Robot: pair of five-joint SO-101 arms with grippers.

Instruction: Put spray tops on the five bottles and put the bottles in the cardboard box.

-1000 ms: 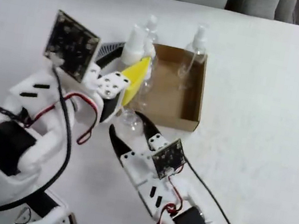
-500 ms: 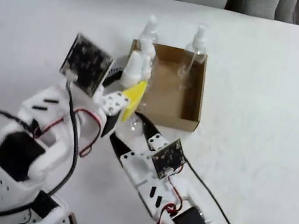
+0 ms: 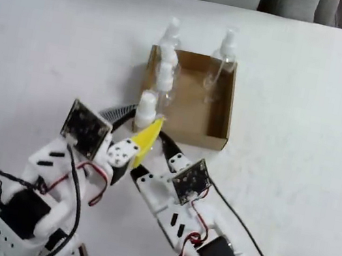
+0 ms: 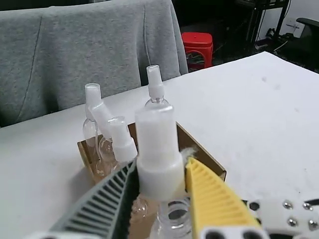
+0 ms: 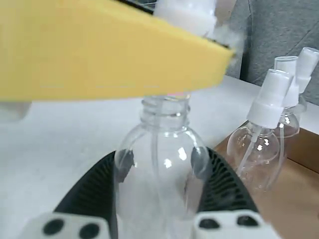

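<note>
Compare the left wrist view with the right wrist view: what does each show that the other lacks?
Left wrist alone: the left end effector, its grey and yellow fingers clamping the whole spray top, and a red stool behind. Right wrist alone: the right end effector, black fingers against the body of the open bottle. Shared: the yellow finger, the spray top over the bottle's uncapped neck, and capped bottles in the cardboard box.

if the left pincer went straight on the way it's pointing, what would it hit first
Probably the nearest capped clear plastic bottle in the brown cardboard box, just beyond the white spray top the left pincer holds. Height is unclear, so it might clip the box's near wall instead.
</note>
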